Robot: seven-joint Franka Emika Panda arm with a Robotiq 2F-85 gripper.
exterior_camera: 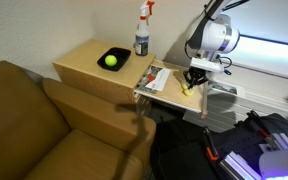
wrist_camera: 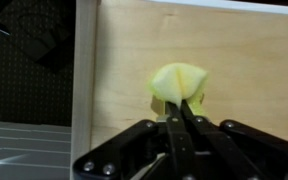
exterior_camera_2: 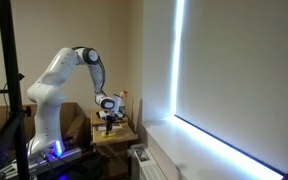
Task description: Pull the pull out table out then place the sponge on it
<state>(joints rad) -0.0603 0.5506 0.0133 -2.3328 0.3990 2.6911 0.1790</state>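
Observation:
The pull out table (exterior_camera: 164, 92) is a thin light wood board sticking out from the side of the cabinet (exterior_camera: 84, 60); it fills the wrist view (wrist_camera: 124, 60). My gripper (exterior_camera: 192, 84) hangs over its outer end. In the wrist view the fingers (wrist_camera: 185, 112) are pressed together on the pale yellow sponge (wrist_camera: 176, 80), which is squeezed and bulges beyond the fingertips, just above the board. The sponge shows as a yellow spot under the fingers in an exterior view (exterior_camera: 186, 89). In an exterior view the gripper (exterior_camera_2: 107, 120) sits above the board (exterior_camera_2: 116, 133).
On the cabinet top stand a black dish (exterior_camera: 113, 59) holding a yellow-green ball (exterior_camera: 111, 61) and a spray bottle (exterior_camera: 142, 30). A packet (exterior_camera: 154, 78) lies on the board's inner part. A brown sofa (exterior_camera: 44, 125) stands beside the cabinet. Dark bags (exterior_camera: 254, 140) lie on the floor.

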